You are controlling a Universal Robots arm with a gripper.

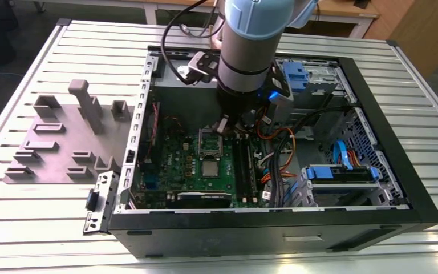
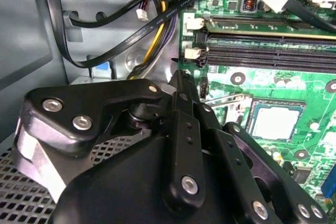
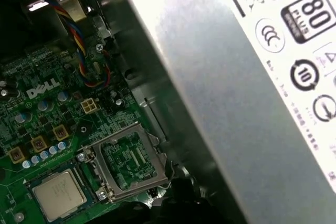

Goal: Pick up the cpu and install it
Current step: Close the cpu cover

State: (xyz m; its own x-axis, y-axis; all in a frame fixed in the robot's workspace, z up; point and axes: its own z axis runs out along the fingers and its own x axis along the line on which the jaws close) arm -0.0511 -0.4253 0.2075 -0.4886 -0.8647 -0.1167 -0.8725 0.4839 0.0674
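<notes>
Looking into the open case (image 1: 139, 123), I found the cpu (image 1: 210, 168) lying flat in the socket on the green board (image 1: 177, 165), just beside the socket frame (image 1: 209, 144), whose lid stood raised. In both wrist views the cpu (image 2: 274, 121) (image 3: 59, 193) sat apart from the gripper (image 2: 181, 85). The gripper hung low above the board near the frame, holding nothing that I could see; it was fully shut. The grey box (image 3: 252, 108) stood close beside the frame.

Overhead exterior — wrist views near motherboard (image 3: 47, 129)
</notes>
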